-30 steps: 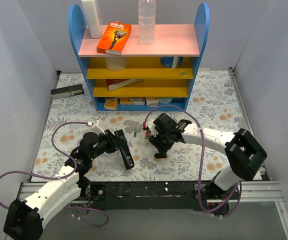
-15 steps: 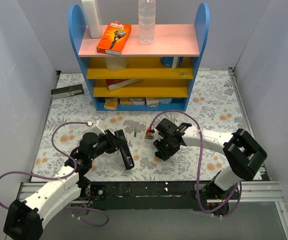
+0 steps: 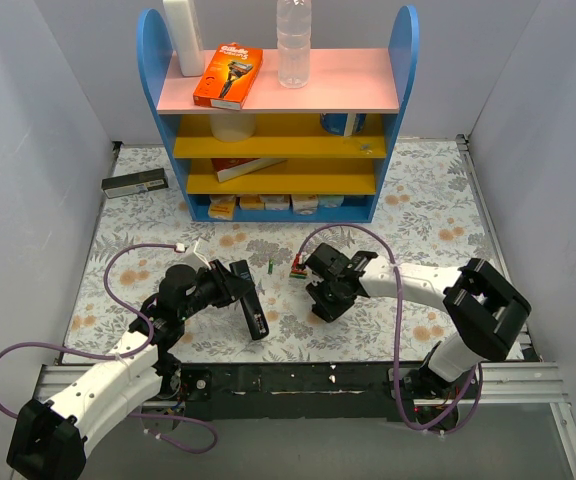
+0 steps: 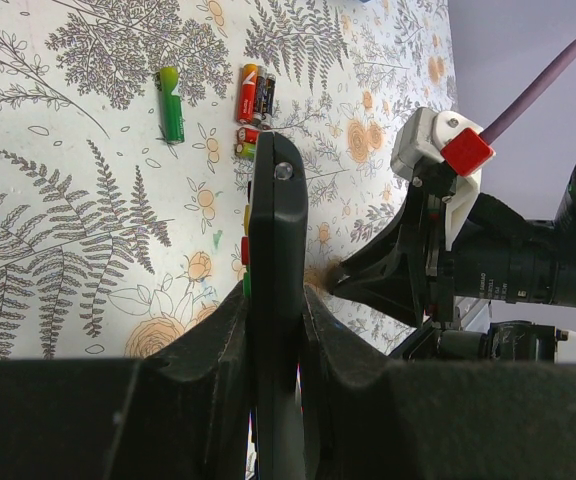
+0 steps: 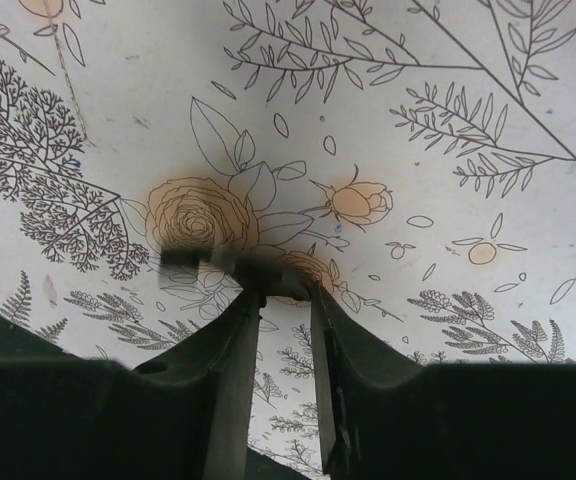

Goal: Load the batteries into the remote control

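Observation:
My left gripper (image 3: 242, 292) is shut on the remote control (image 3: 253, 312), a slim black bar held on edge and poking out beyond the fingers (image 4: 276, 215). The batteries lie on the floral mat past it: a thin green one (image 4: 172, 105) apart, a red and dark pair (image 4: 255, 94), and small ones (image 4: 246, 142) beside the remote's tip. In the top view they show as a green speck (image 3: 270, 267) and a red cluster (image 3: 296, 268). My right gripper (image 3: 320, 312) points down at the mat right of the remote. Its jaws (image 5: 286, 285) keep a narrow gap, with a dark blur at the tips.
A blue shelf unit (image 3: 400, 60) stands at the back with an orange razor box (image 3: 228, 75) and a clear bottle (image 3: 293, 40) on top. A dark flat box with a pale label (image 3: 135, 182) lies at the far left. Purple cables (image 3: 118, 262) loop beside both arms.
My right gripper has shifted away from the batteries toward the near edge, down to the mat, and its jaws have narrowed. The left arm and remote have not moved.

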`<move>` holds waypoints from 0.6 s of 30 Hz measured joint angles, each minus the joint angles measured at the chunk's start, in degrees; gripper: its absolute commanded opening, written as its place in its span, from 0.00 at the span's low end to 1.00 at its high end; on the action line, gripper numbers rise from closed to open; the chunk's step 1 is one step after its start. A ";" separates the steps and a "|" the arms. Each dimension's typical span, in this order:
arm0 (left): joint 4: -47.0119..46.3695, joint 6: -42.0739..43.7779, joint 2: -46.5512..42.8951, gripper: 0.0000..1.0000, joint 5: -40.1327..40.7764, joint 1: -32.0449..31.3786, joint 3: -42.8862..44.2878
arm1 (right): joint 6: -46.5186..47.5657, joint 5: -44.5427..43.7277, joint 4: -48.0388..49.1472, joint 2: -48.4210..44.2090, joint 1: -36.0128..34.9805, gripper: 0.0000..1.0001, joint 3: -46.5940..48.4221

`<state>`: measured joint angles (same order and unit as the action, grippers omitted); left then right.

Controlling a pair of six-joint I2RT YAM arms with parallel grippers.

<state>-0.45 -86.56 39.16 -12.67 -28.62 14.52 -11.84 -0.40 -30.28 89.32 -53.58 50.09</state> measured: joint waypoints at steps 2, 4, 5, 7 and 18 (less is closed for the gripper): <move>0.00 0.02 0.00 0.00 0.00 0.02 0.00 | -0.02 -0.31 0.31 0.17 -0.26 0.24 0.04; 0.02 0.07 0.00 0.00 -0.04 0.02 0.00 | -0.07 -0.50 0.52 0.31 -0.52 0.15 0.11; 0.04 0.11 0.00 0.00 -0.04 0.02 0.00 | -0.13 -0.48 0.72 0.31 -0.63 0.12 0.11; 0.02 0.17 -0.02 0.00 -0.04 0.02 0.00 | -0.37 -0.46 1.09 0.31 -0.92 0.03 0.28; 0.00 0.17 -0.04 0.00 -0.35 0.02 0.00 | -0.72 -5.44 1.55 -1.73 -1.57 0.01 0.79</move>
<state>-0.45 -86.39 39.11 -13.02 -28.60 14.52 -12.56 -5.85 -28.73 87.59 -55.16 50.87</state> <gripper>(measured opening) 0.182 0.020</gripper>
